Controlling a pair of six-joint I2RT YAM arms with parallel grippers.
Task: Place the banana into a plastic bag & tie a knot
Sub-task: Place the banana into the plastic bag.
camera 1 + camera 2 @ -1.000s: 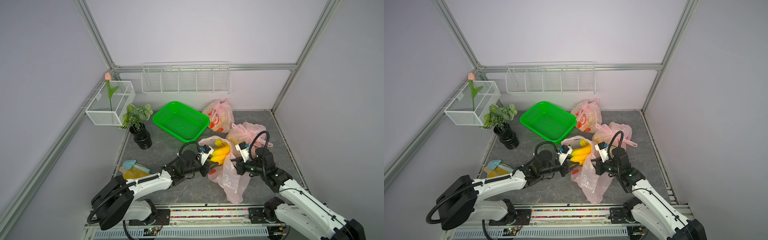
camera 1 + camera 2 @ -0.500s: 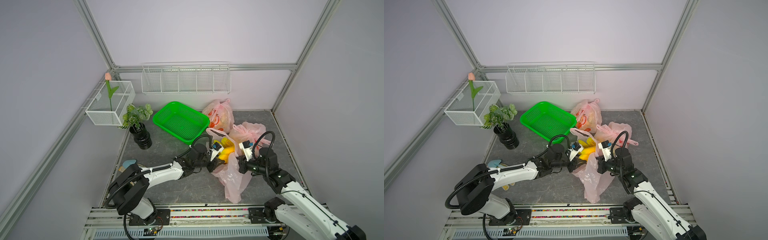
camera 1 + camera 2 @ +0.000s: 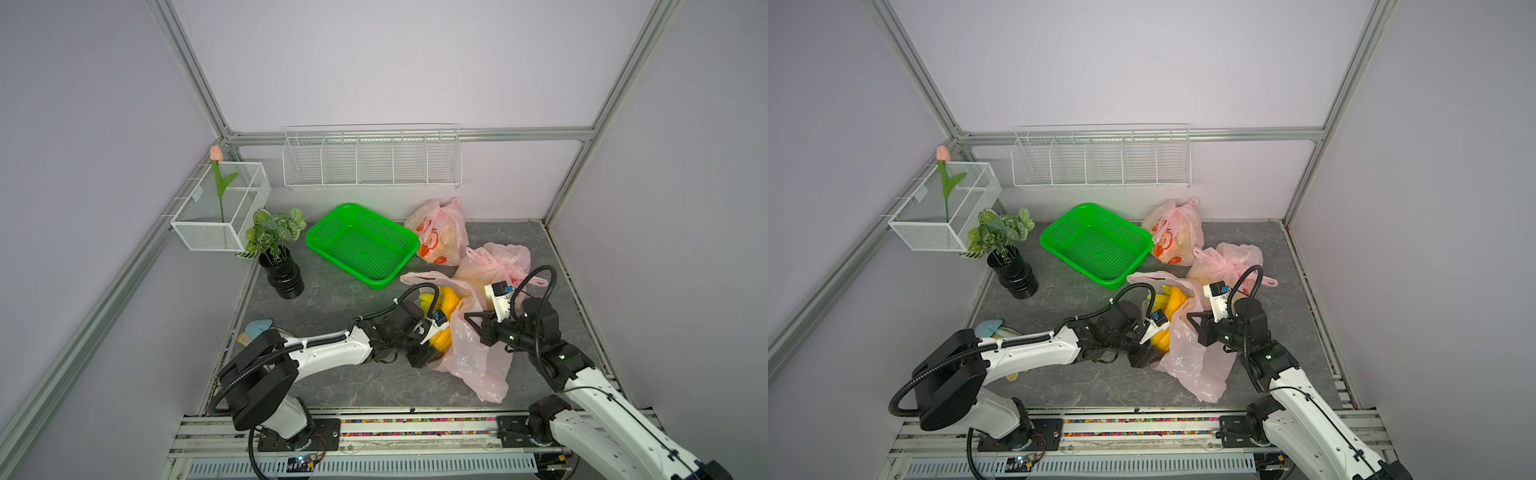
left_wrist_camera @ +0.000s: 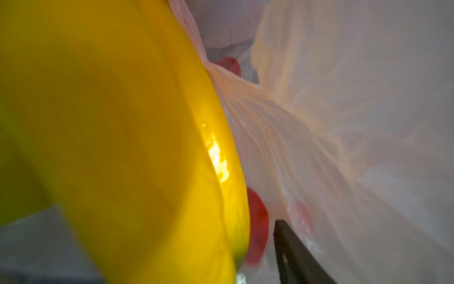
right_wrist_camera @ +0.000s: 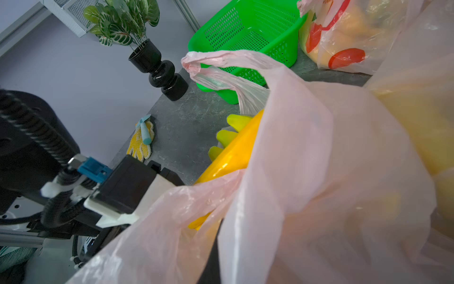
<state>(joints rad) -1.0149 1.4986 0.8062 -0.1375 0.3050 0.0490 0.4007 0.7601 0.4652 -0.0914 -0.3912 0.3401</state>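
Observation:
A yellow banana bunch [image 3: 444, 303] [image 3: 1173, 305] lies in the mouth of a thin pink plastic bag [image 3: 478, 361] [image 3: 1196, 365] on the grey floor. My left gripper [image 3: 434, 345] [image 3: 1152, 338] reaches into that mouth beside the bunch. In the left wrist view the banana [image 4: 122, 147] fills half the picture. One black finger [image 4: 294, 258] stands apart from it, with the bag [image 4: 344, 123] showing between; the other finger is hidden. My right gripper [image 3: 473, 322] [image 3: 1196, 322] is shut on the bag's rim, and the bag [image 5: 319, 172] drapes over it, with the banana [image 5: 233, 155] behind.
A green basket [image 3: 361, 245] sits at the back. Two knotted, filled bags [image 3: 440, 232] [image 3: 494, 262] lie right of it. A black vase with a plant [image 3: 282, 274] stands at the left. A yellow glove with a blue piece [image 5: 142, 140] lies near the front left wall.
My left arm has moved in beside the banana bunch in the bag's mouth and its jaws have widened. My right gripper has kept its hold on the bag's rim.

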